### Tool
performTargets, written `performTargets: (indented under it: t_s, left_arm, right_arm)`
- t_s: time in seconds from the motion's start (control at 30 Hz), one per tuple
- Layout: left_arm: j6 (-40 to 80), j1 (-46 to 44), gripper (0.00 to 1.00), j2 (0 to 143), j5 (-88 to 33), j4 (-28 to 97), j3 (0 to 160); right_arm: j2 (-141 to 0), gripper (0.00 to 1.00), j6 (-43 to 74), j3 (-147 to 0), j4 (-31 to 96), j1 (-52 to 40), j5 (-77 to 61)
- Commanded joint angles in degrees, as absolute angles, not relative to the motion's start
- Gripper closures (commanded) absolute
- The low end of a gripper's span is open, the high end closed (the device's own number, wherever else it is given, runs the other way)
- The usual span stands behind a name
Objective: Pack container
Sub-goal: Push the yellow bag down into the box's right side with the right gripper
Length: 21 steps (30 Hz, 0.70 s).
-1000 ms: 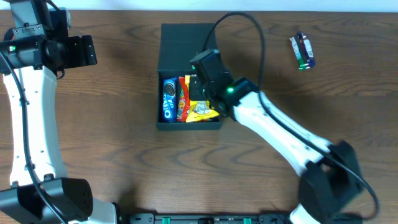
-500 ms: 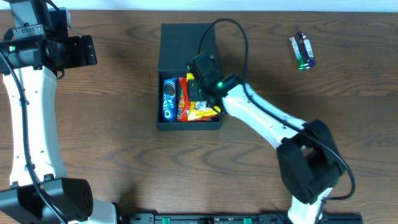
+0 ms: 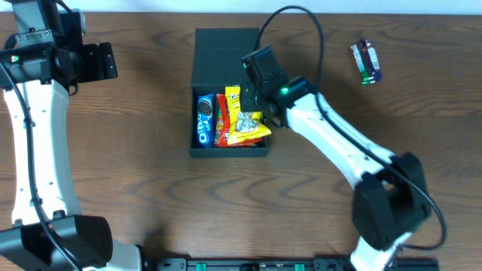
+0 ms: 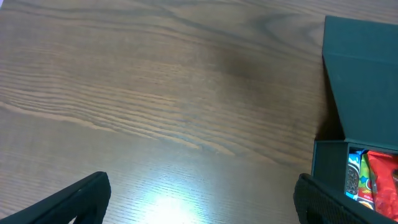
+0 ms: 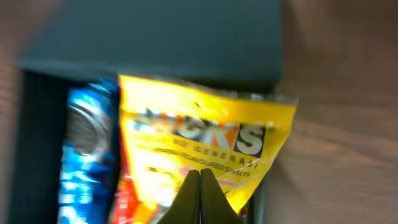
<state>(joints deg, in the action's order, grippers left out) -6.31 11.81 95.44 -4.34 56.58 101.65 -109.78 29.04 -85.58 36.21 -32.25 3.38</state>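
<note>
Brown wooden bench (image 3: 135, 173) carries the open container (image 3: 226, 56) at centre, with an Oreo packet (image 3: 203, 119) and a yellow packet (image 3: 245, 126) inside. The right gripper (image 5: 200, 186) hangs over the yellow packet, fingers pressed together. The left gripper (image 4: 202, 190) gapes wide, far left.

— What's underneath?
— A table (image 3: 135, 173), brown wood grain, filling nearly every view.
— And the light?
— White glare (image 4: 163, 204) on the wood, near side. A pale strip (image 3: 301, 6) runs along the far edge.
</note>
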Motion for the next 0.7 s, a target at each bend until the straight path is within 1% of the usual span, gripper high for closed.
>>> performTargets:
  t_s: [0.0, 0.17, 0.3, 0.67]
  left_arm:
    - [-7.3, 12.0, 0.05, 94.4, -4.5, 56.7, 101.4]
    - [-7.3, 12.0, 0.05, 94.4, -4.6, 56.7, 101.4]
    - [-7.3, 12.0, 0.05, 94.4, -4.6, 56.8, 101.4]
    - [-7.3, 12.0, 0.05, 94.4, -4.5, 56.7, 101.4]
  right_arm:
    - [-113.4, 0.99, 28.2, -84.9, 36.9, -31.9, 2.5]
    - [-118.1, 0.99, 28.2, -84.9, 36.9, -31.9, 2.5]
    - [-118.8, 0.99, 28.2, -85.0, 36.4, -31.9, 2.5]
    - [-110.9, 0.99, 28.2, -93.8, 39.7, -30.6, 2.6]
